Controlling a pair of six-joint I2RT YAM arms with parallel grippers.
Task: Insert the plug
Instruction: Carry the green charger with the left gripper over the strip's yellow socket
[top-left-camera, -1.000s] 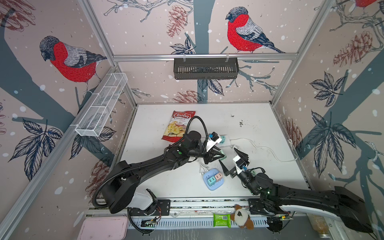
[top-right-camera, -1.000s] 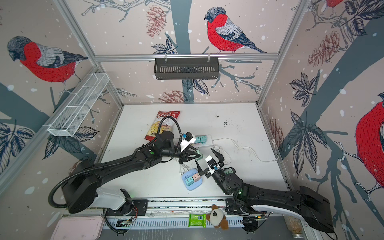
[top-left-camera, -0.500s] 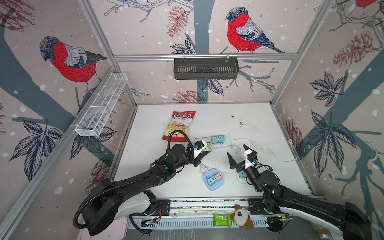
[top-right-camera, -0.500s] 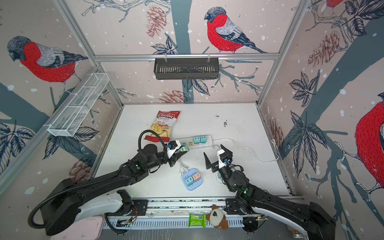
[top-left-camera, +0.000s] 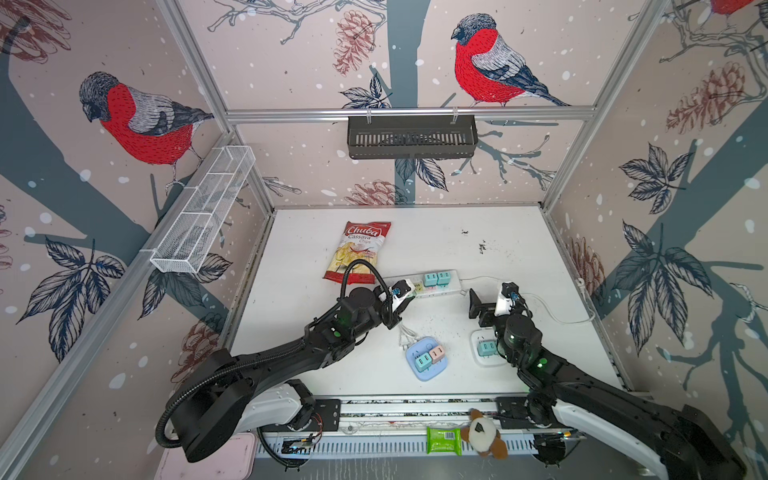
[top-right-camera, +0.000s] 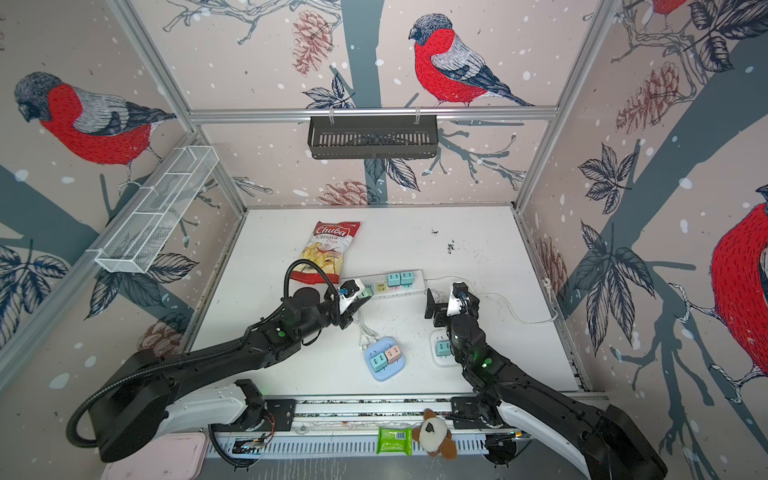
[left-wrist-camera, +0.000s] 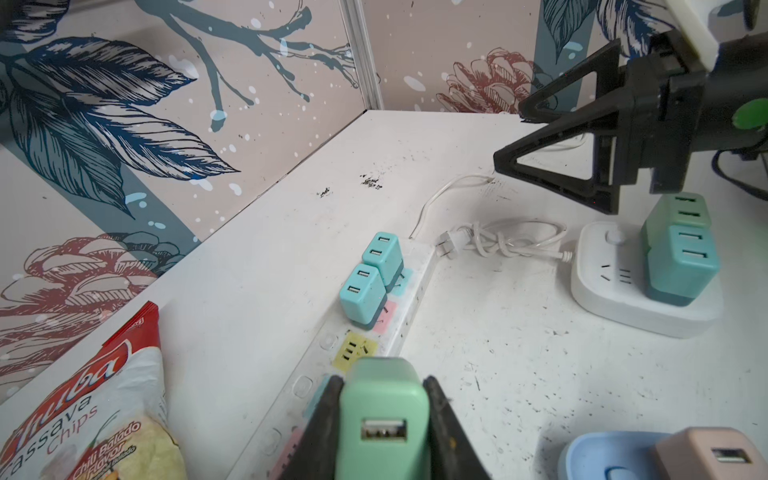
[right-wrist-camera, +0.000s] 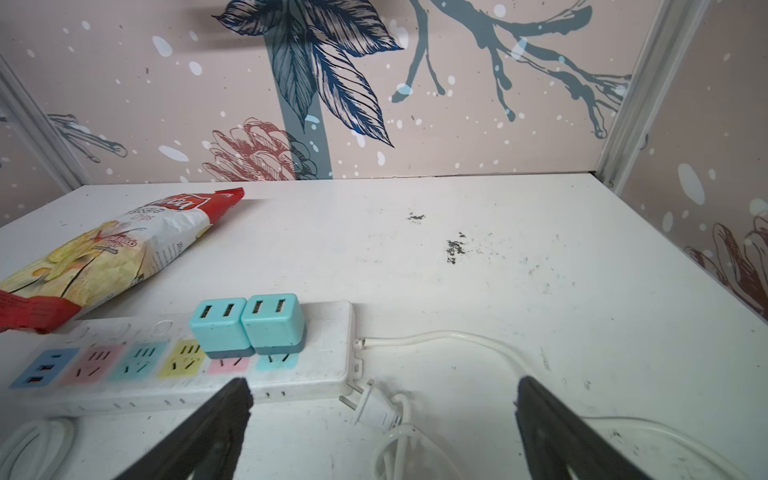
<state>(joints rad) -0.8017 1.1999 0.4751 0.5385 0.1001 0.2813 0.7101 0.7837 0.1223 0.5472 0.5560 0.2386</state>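
Finding 1, left arm. The left gripper (left-wrist-camera: 382, 386) is pinching the mint-green plug (left-wrist-camera: 382, 409) by its two side faces, with the black fingers (left-wrist-camera: 324, 415) pressing flat against it. The plug is sitting over the left part of the power strip (left-wrist-camera: 415, 299), just short of the yellow socket (left-wrist-camera: 353, 351). In a top view the plug (top-right-camera: 365, 293) is showing as a green edge at the gripper tip.

Finding 2, orientation. The face with the single USB port is facing back toward the wrist camera. The pin end is pointing away toward the strip and is hidden. The plug's long axis is running along the gripper's reach. Whether the pins are touching the strip cannot be told.

Finding 3, strip. It is lying lengthwise across the table (top-left-camera: 415, 241), left to right in both top views, with its cord leaving the right end. Two teal plugs (right-wrist-camera: 222, 324) (right-wrist-camera: 272, 322) are standing upright side by side in the sockets nearest that end.

Finding 4, right arm. The right gripper (right-wrist-camera: 380, 395) is hanging with its jaws spread wide and gripping nothing, near the strip's cord end. A loose two-pin plug (right-wrist-camera: 365, 405) is showing between its fingers in the right wrist view.

Finding 5, surroundings. A white socket block (left-wrist-camera: 602, 291) and a blue socket block (top-left-camera: 432, 374) are carrying plugs nearer the front. A chip bag (top-left-camera: 359, 253) is lying just behind the strip's left end.
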